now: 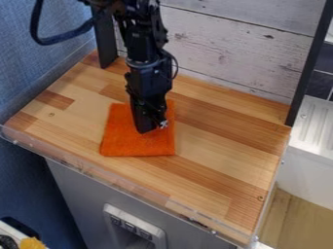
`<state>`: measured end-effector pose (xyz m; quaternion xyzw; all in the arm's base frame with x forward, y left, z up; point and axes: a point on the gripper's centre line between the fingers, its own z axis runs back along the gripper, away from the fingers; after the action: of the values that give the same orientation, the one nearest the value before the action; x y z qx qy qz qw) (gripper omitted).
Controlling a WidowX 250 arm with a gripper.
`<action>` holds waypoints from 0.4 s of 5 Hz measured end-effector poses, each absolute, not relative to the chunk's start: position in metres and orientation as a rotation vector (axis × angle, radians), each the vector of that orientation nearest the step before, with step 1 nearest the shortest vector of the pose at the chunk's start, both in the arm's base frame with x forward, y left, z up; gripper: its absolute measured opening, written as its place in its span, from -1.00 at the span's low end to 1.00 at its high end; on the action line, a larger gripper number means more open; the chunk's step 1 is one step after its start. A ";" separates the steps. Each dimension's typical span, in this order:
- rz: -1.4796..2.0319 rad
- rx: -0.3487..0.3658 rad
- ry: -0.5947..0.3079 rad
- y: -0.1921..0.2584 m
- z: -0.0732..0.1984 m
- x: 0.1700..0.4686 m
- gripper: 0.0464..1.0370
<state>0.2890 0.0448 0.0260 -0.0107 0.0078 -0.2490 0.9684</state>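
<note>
The black gripper [151,129] hangs down from the top edge over the left-middle part of the wooden counter. Beneath it lies a flat orange cloth [138,145], roughly square. The gripper's lower end is over the cloth's middle and hides part of it; whether it touches the cloth I cannot tell. How its jaws stand cannot be made out.
The wooden counter [224,146] has a clear raised strip [117,179] along its front edge. Behind it stands a whitewashed plank wall [228,53] between dark posts. A blue wall [39,63] is at the left, and a white ribbed surface [315,121] at the right.
</note>
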 end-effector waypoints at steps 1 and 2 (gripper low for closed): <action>-0.495 -0.026 0.038 0.048 0.016 0.290 -0.97; -0.486 -0.011 0.036 0.054 0.015 0.293 -0.97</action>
<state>0.2934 0.0545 0.0152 -0.0054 0.0178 -0.2404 0.9705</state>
